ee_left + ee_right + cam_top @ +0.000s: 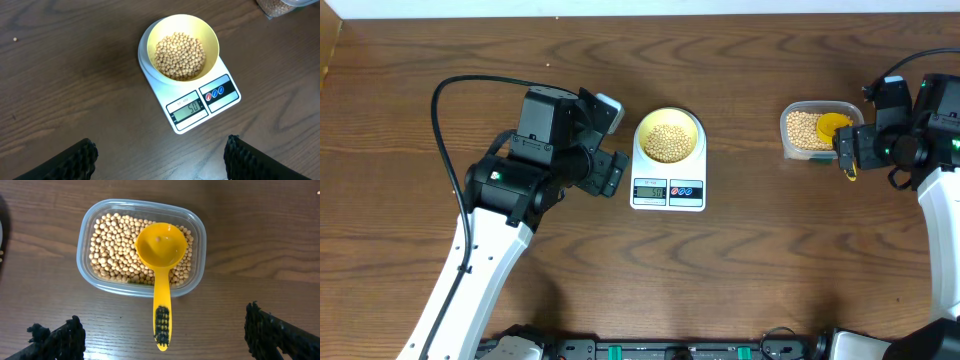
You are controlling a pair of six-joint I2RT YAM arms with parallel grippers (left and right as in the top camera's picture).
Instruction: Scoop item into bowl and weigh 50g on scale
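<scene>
dark wood table [770,270], white scale [668,201], clear tub [786,126], stray bean [15,39]

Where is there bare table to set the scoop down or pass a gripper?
Bare table lies between the scale and the tub, and in front of the scale toward the near edge. Crowded: the left gripper beside the scale's left side, the right gripper at the tub.

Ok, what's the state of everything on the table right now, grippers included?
Bowl: on the scale, part-filled with soybeans.
Scale display: reads 50.
Clear tub: open, holding soybeans.
Yellow scoop: resting in tub, one bean inside.
Left gripper: open, empty.
Right gripper: open, empty.
</scene>
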